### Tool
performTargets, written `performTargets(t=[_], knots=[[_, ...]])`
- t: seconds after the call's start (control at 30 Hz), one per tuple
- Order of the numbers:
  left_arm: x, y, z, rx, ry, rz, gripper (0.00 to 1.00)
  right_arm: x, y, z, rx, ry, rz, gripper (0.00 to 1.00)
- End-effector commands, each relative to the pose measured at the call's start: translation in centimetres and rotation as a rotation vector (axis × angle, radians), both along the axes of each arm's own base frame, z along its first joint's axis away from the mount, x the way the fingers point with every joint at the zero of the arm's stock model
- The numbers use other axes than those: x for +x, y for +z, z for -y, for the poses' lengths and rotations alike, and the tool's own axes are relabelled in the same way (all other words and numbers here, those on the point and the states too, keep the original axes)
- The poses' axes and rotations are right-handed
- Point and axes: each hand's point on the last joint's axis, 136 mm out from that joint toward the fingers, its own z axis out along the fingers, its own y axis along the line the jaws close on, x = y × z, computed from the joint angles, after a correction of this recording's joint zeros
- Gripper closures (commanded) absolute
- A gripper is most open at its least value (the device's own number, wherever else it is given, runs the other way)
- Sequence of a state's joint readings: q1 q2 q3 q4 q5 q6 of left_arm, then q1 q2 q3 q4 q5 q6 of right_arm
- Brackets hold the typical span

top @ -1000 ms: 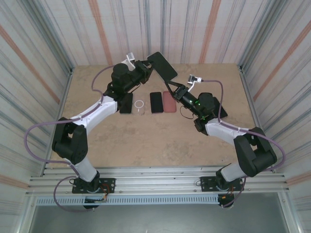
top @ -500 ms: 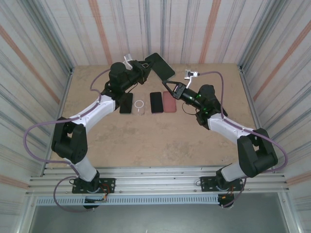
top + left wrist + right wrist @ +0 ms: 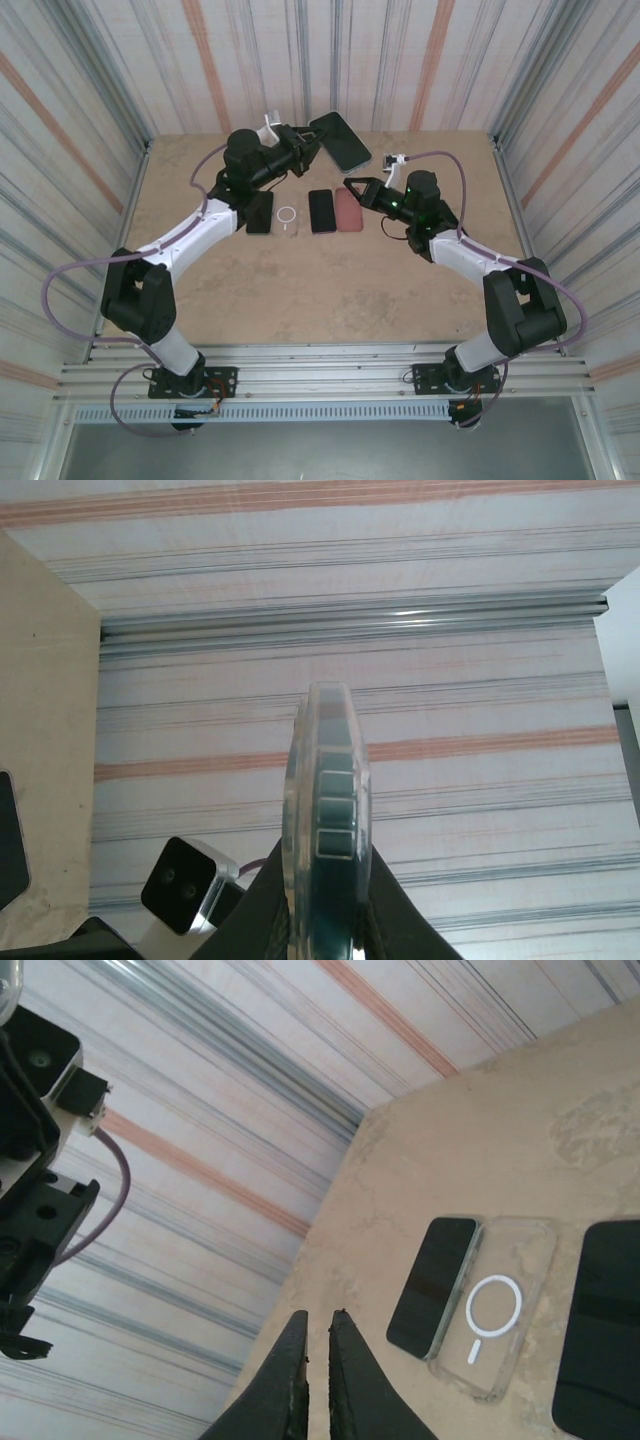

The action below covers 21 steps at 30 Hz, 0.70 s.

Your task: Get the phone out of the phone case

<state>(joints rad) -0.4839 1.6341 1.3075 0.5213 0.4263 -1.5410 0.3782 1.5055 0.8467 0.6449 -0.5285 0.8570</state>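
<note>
Hugging the phone (image 3: 342, 142), clear case (image 3: 300, 780), in left gripper (image 3: 316, 148).

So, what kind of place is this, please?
Probably a robot test cell: striped walls enclose the table, two arms stand on an aluminium rail, phones and cases lie in a row.

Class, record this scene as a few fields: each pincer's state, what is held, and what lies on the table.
left pincer: shut on cased phone, raised off the table
right pincer: shut, empty, apart from it
table row, left to right: black phone, clear case, second black phone, pink item
task: phone not yet out
</note>
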Motion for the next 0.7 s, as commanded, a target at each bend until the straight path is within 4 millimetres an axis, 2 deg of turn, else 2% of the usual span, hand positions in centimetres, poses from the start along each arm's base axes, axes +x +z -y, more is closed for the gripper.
performTargets(t=[0.0,0.17,0.4,0.57,0.67], knots=[[-1.1,4.1,-1.5,-0.033,0.016,0.129,1.00,-0.6,1.5,0.0,0.039,0.015,0.050,0.86],[0.1,4.2,-2.3,-0.017,0.037,0.159,1.00,-1.7,2.0,0.5,0.057,0.021,0.065,0.77],[0.6,4.8,-3.2,0.101,-0.027,0.294,1.00,-3.5,4.8,1.1,0.035,0.105,0.131,0.63],[-0.2,5.8,-2.9,0.177,-0.146,0.466,1.00,-5.3,7.7,1.4,0.025,0.233,0.223,0.52],[-1.4,6.1,-2.4,0.246,-0.239,0.600,1.00,-6.6,8.4,0.8,-0.047,0.335,0.274,0.49]])
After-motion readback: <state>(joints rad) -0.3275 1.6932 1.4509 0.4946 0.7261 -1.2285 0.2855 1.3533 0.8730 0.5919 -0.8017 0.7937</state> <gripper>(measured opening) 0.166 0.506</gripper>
